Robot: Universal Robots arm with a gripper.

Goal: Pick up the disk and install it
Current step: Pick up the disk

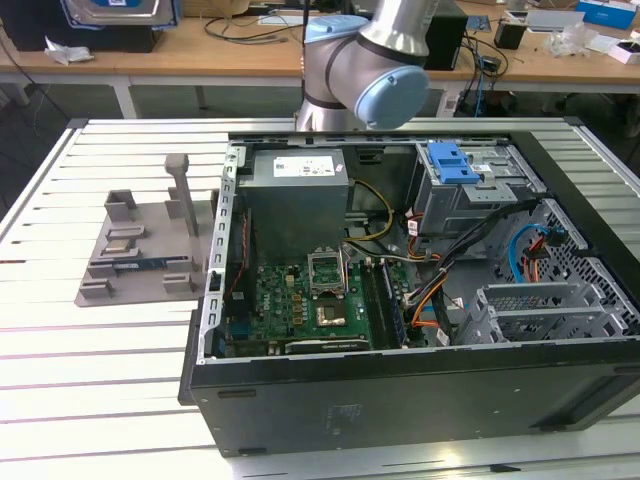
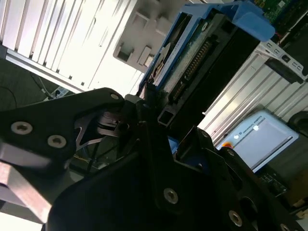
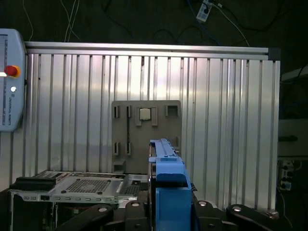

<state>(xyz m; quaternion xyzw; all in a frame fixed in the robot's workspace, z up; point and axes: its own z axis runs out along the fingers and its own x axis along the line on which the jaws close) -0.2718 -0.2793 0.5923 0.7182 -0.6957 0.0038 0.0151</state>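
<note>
The gripper [image 2: 161, 108] pinches the flat, blue-framed disk [image 2: 202, 57]. Exterior view: a grey tray [image 1: 130, 255] at the case's [image 1: 400, 400] nine o'clock.

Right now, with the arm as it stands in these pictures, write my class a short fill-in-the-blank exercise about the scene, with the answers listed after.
1. The gripper is shut on the disk, whose plastic carrier is ____ in colour.
2. The circuit board inside the computer case is ____ in colour.
3. The grey fixture plate lies on the slatted table at the exterior view's ____ of the case.

Missing words: blue; green; left.
</note>
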